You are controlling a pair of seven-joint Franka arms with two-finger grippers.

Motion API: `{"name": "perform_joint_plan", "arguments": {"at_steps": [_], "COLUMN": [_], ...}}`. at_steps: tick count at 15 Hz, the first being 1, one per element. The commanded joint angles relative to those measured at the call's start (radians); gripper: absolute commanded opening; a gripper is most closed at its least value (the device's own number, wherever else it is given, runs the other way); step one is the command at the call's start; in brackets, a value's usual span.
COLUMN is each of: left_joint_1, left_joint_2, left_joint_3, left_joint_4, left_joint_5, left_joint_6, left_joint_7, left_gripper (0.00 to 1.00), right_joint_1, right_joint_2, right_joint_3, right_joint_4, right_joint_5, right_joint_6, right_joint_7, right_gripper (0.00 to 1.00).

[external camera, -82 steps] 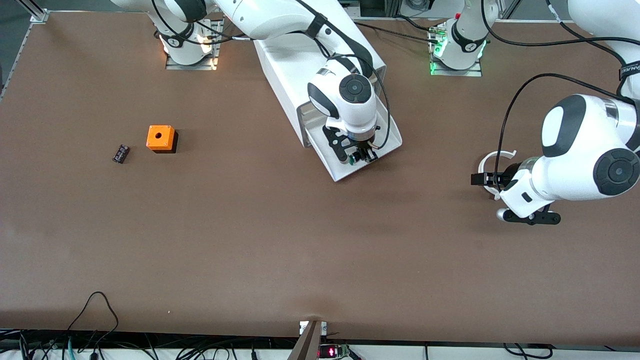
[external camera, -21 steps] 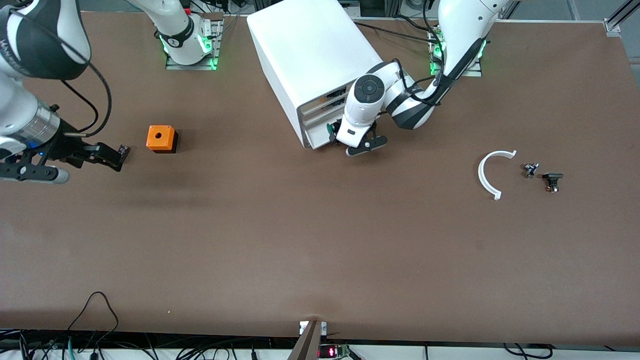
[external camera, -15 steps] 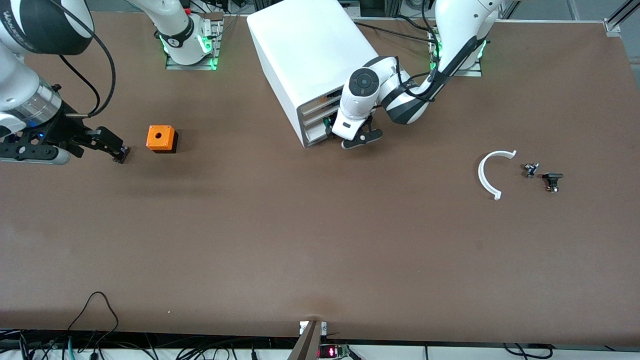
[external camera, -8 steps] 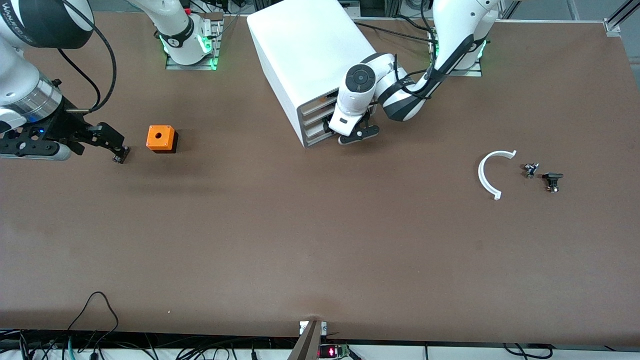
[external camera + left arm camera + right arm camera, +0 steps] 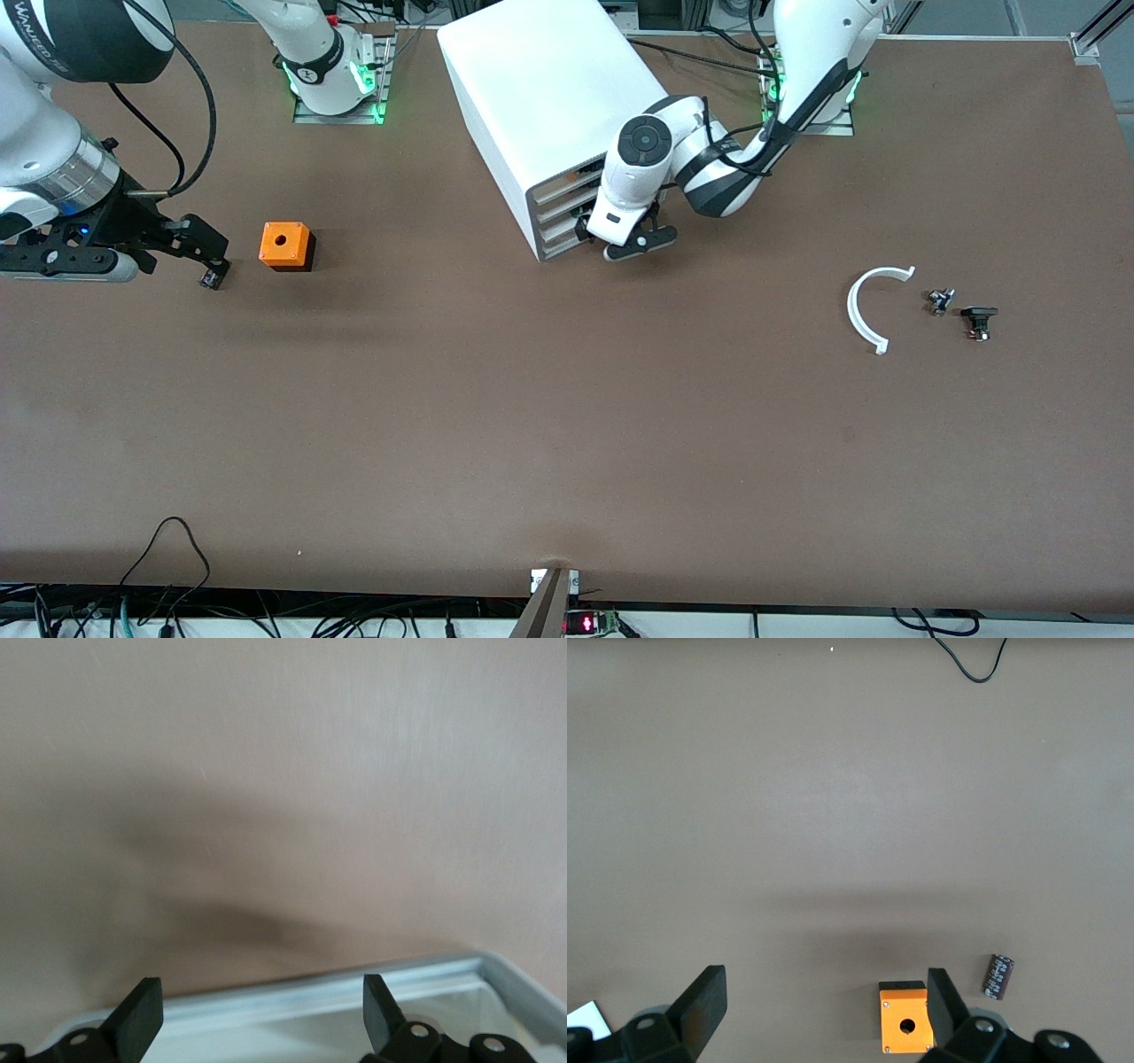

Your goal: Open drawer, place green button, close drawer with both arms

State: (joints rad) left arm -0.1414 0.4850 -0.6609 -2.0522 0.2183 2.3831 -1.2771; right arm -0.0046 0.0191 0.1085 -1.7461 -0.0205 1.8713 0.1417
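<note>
The white cabinet [image 5: 549, 80] stands at the robots' side of the table. Its lowest drawer [image 5: 560, 245] is pushed in almost flush. My left gripper [image 5: 585, 229] is low at the drawer's front, hand tilted against it. In the left wrist view the gripper [image 5: 259, 992] is open and empty, with the drawer's white rim [image 5: 310, 1001] between its fingers. The button is hidden. My right gripper [image 5: 208, 259] is open and empty above a small black part [image 5: 211, 280], toward the right arm's end of the table; it also shows in the right wrist view [image 5: 826, 981].
An orange cube with a hole [image 5: 285, 245] sits beside the right gripper and also shows in the right wrist view [image 5: 905, 1023], beside the black part [image 5: 998, 977]. A white arc [image 5: 864, 306] and two small dark parts [image 5: 939, 301] [image 5: 977, 319] lie toward the left arm's end.
The right arm left the open drawer and swung away to the black part. The left gripper pushed the drawer in; the green button no longer shows. In the last half second, the left hand shifted slightly.
</note>
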Motion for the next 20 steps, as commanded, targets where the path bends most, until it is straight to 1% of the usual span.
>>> {"name": "perform_joint_plan", "arguments": {"at_steps": [1, 3, 4, 5, 7, 9, 12, 14, 15, 16, 18, 20], "left_joint_1": [0.086, 0.149, 0.170, 0.196, 0.238, 0.256, 0.287, 0.313, 0.316, 0.315, 0.252, 0.191], "left_joint_2": [-0.026, -0.040, -0.048, -0.054, -0.063, -0.069, -0.089, -0.111, -0.141, -0.185, -0.278, -0.322], "left_joint_3": [-0.005, -0.012, -0.014, -0.014, -0.016, -0.016, -0.017, -0.009, 0.009, 0.071, 0.255, 0.406], "left_joint_4": [0.087, 0.147, 0.182, 0.220, 0.303, 0.389, 0.516, 0.584, 0.589, 0.581, 0.540, 0.520], "left_joint_5": [0.027, 0.029, 0.027, 0.027, 0.027, 0.026, 0.010, -0.003, -0.038, -0.092, -0.222, -0.247], "left_joint_6": [-0.137, -0.211, -0.250, -0.301, -0.401, -0.519, -0.692, -0.774, -0.786, -0.788, -0.785, -0.783], "left_joint_7": [0.169, 0.287, 0.358, 0.430, 0.546, 0.649, 0.763, 0.865, 0.915, 0.967, 1.117, 1.249], "left_gripper": [0.99, 0.99, 0.99, 0.99, 0.99, 0.99, 0.99, 0.99, 0.99, 0.99, 0.99, 0.99], "right_joint_1": [-0.028, -0.031, -0.031, -0.029, -0.028, -0.026, -0.026, -0.023, -0.025, -0.028, -0.034, -0.029], "right_joint_2": [0.024, 0.050, 0.065, 0.076, 0.074, 0.073, 0.073, 0.073, 0.071, 0.073, 0.076, 0.079], "right_joint_3": [0.025, 0.025, 0.025, 0.025, 0.027, 0.028, 0.028, 0.033, 0.033, 0.028, 0.027, 0.028], "right_joint_4": [0.107, 0.183, 0.222, 0.250, 0.252, 0.252, 0.255, 0.258, 0.258, 0.257, 0.257, 0.257], "right_joint_5": [-0.019, -0.012, -0.003, -0.002, -0.001, 0.002, -0.002, -0.007, -0.009, -0.003, 0.002, -0.001], "right_joint_6": [-0.111, -0.190, -0.251, -0.274, -0.281, -0.290, -0.290, -0.290, -0.290, -0.290, -0.288, -0.287], "right_joint_7": [0.006, -0.005, -0.002, 0.004, 0.001, 0.006, -0.004, 0.004, 0.004, -0.002, -0.002, 0.002], "right_gripper": [1.00, 1.00, 1.00, 1.00, 1.00, 1.00, 1.00, 1.00, 1.00, 1.00, 1.00, 1.00]}}
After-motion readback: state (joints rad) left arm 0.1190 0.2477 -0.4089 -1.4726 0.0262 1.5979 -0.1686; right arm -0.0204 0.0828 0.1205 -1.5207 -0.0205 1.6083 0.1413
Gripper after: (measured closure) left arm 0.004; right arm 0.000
